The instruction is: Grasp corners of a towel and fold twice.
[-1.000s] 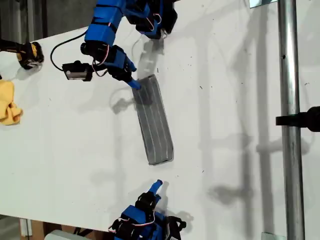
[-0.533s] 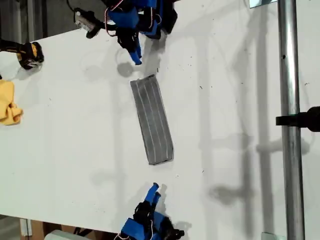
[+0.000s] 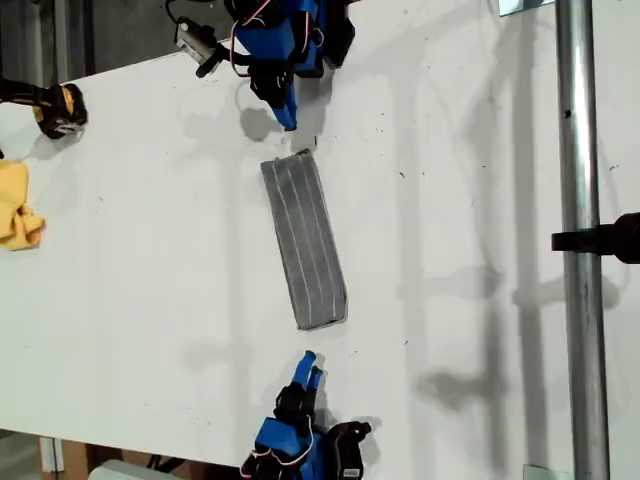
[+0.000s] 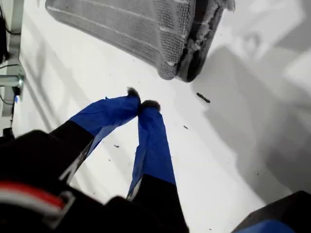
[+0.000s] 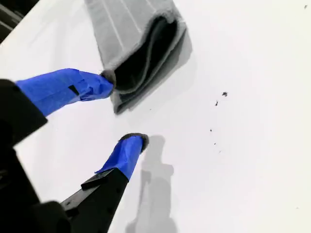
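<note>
Towel point(image 3: 304, 240) lies folded in a narrow strip, both folds apparently done. My first gripper point(image 4: 140, 104) pinched empty, just short of it; my second gripper point(image 5: 125, 108) spread, empty, one fingertip at its end.

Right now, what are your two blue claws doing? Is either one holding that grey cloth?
My first gripper: shut, holding nothing, just off the towel.
My second gripper: open, holding nothing; whether a fingertip touches the towel's end cannot be told.
</note>
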Available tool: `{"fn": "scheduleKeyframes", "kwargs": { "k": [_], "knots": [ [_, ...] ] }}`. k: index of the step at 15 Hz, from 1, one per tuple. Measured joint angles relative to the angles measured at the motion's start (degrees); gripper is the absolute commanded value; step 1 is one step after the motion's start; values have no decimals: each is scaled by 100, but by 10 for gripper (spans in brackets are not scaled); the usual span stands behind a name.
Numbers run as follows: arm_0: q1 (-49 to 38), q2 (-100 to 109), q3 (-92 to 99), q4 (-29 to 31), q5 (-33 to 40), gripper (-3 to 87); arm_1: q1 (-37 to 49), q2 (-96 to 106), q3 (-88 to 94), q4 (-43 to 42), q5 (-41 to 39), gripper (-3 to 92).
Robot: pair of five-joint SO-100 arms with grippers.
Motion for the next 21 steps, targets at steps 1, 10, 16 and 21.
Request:
{"fn": "scheduleKeyframes", "kwargs": {
  "k": [1, 10, 16, 21],
  "knots": [
    [0, 0, 0, 35, 9, 200, -18, 0, 18, 0, 35, 153],
    [26, 9, 0, 272, -123, 214, 475, -6451, -3111, -677, -1767, 336],
    [79, 9, 0, 422, -193, 220, 1731, -8376, -2821, -1863, -3243, 380],
    [105, 9, 0, 422, -202, 222, 967, -9958, -3674, -2382, -3217, 376]
  ]
}}
